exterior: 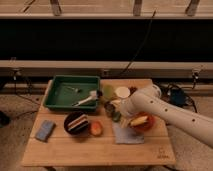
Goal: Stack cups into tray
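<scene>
The dark-green tray (54, 93) sits at the back left of the wooden table, with a pale utensil (86, 100) lying in it. The white cup (122, 92) stands upright just right of the tray. The pale green cup (107, 94) is between the tray and the white cup. A small dark cup (116, 117) shows in front of them, partly hidden by my arm. My gripper (112, 107) reaches in from the right and hangs low among these cups, right of the tray.
A black bowl with layered cake (77, 122) and a small orange fruit (96, 129) sit in front of the tray. The orange bowl (140, 121) lies under my arm. A grey-blue cloth (123, 135) and a blue sponge (45, 130) lie near the front.
</scene>
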Robot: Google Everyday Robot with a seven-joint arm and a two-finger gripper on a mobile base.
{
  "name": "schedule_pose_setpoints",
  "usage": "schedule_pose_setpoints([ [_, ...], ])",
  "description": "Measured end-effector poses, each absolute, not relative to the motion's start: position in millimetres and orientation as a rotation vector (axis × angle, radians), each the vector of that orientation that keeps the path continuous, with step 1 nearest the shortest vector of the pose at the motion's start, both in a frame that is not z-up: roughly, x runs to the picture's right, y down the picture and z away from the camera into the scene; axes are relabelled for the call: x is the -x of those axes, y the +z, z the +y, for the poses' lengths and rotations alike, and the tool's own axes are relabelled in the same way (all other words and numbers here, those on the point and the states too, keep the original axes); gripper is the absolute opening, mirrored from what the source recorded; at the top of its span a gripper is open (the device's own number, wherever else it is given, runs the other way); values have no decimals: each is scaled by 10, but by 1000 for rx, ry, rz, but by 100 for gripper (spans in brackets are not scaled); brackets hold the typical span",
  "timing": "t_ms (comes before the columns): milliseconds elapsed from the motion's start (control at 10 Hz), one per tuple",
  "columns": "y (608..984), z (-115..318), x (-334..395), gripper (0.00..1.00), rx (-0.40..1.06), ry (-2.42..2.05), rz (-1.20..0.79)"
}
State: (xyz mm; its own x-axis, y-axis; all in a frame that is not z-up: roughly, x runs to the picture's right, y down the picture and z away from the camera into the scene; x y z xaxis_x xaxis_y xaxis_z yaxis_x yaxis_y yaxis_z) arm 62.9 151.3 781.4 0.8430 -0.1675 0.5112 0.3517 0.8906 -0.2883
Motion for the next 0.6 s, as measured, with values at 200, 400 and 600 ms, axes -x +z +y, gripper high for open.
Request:
schedule_pose_setpoints([
  [200, 7935, 1525, -610, 80, 396, -280, -493],
  [400, 8044, 1539, -556, 80, 405, -284, -493],
  [600, 8124, 1558, -522, 80, 411, -284, -494],
])
